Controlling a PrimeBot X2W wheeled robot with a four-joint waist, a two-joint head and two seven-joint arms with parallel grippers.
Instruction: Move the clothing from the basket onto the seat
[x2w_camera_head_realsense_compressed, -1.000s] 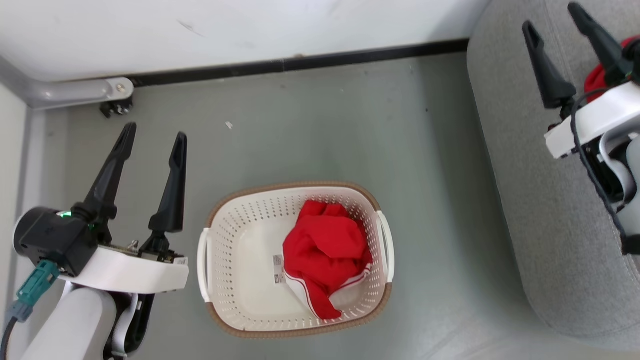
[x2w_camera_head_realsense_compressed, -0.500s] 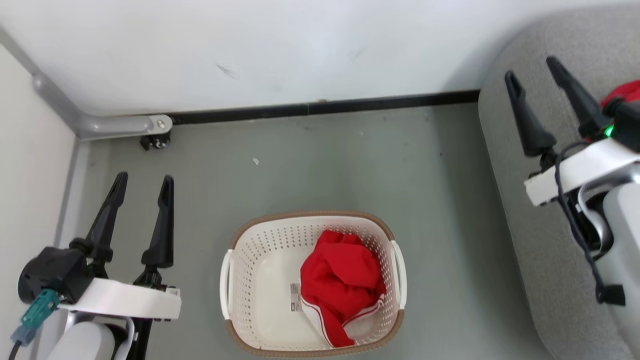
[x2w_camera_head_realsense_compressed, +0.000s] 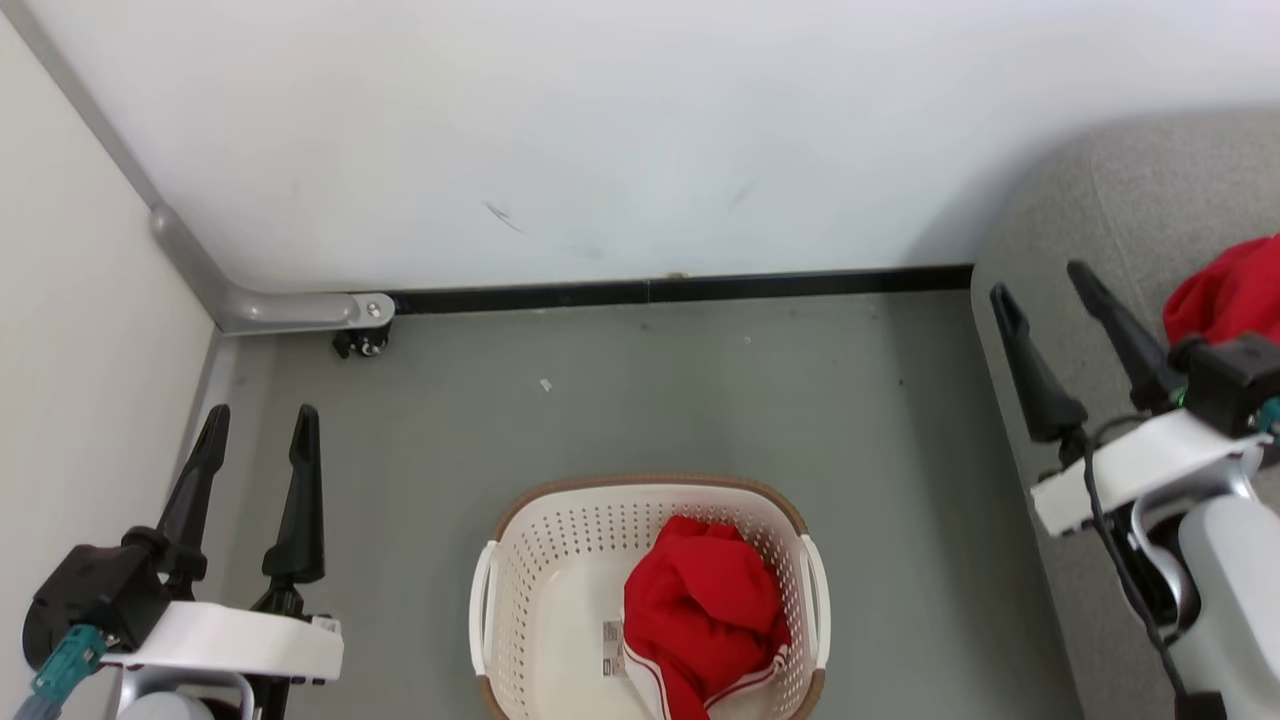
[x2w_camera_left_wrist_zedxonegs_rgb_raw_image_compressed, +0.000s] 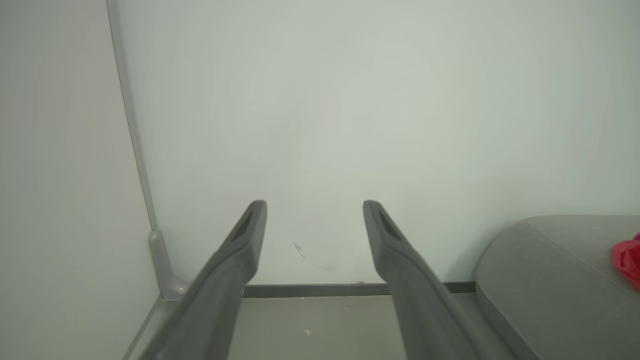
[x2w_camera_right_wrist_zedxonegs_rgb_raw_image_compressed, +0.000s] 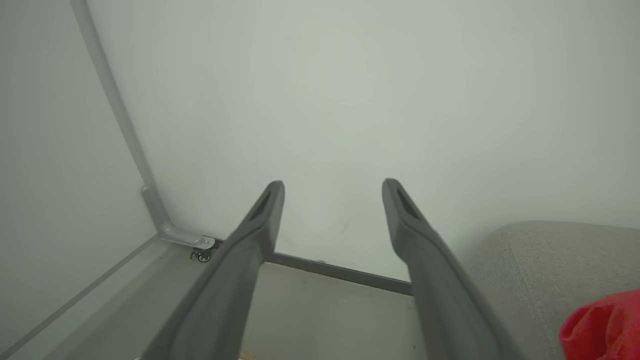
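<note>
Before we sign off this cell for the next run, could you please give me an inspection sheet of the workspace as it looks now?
Surface: grey floor, with one small pale scrap near the wall.
Job's things: basket stands on the floor and holds one red garment; second red garment lies on the sofa.
Clutter: nothing seen beyond the scrap.
Grippers: left gripper open, holding nothing, left of the basket; right gripper open, holding nothing, over the sofa's edge.
Cables: black cable loops down the right wrist; teal connector at the left wrist.
Surroundings: white wall, black baseboard, grey corner rail with a caster.
</note>
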